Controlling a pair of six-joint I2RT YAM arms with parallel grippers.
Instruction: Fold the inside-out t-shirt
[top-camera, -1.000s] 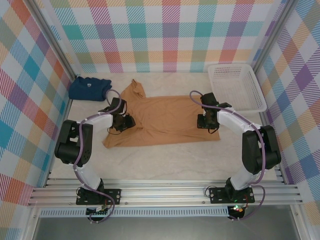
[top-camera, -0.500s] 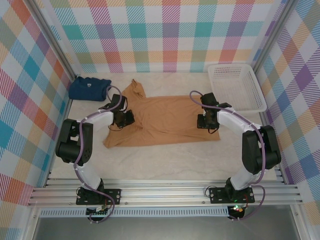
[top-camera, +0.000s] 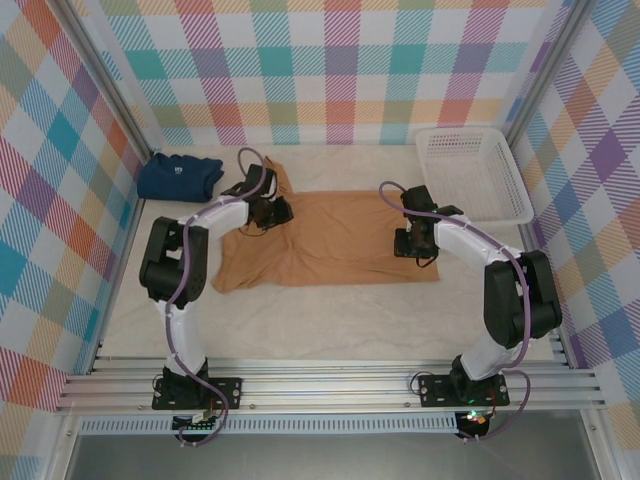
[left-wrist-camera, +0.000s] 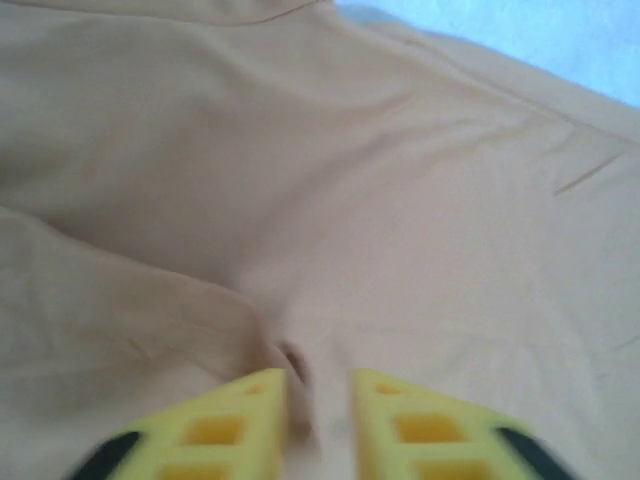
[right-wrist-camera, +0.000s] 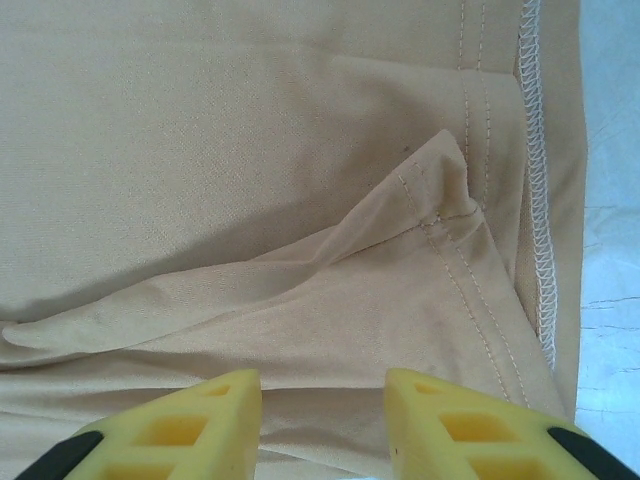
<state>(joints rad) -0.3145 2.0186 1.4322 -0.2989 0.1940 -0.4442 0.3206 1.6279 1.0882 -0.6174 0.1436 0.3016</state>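
The tan inside-out t-shirt (top-camera: 340, 235) lies spread across the middle of the table, its seams showing. My left gripper (top-camera: 272, 212) is moving low over the shirt's upper left part, near the sleeve. In the blurred left wrist view its yellow fingers (left-wrist-camera: 250, 420) stand narrowly apart over the cloth (left-wrist-camera: 350, 180), with a small pucker at the left tip. My right gripper (top-camera: 418, 246) hovers over the shirt's right edge. In the right wrist view it is open (right-wrist-camera: 322, 378), with a loose fold of fabric (right-wrist-camera: 250, 150) lying between and ahead of the fingers beside the white-stitched hem (right-wrist-camera: 540, 200).
A folded navy-blue shirt (top-camera: 178, 176) lies at the back left corner. A white plastic basket (top-camera: 520, 190) stands at the back right. Checked walls close in three sides. Bare table (top-camera: 330, 320) runs between the shirt and the arm bases.
My left gripper has travelled up and to the right across the shirt, from its left middle to near the sleeve. The shirt's left edge shifted slightly. The right arm has stayed put.
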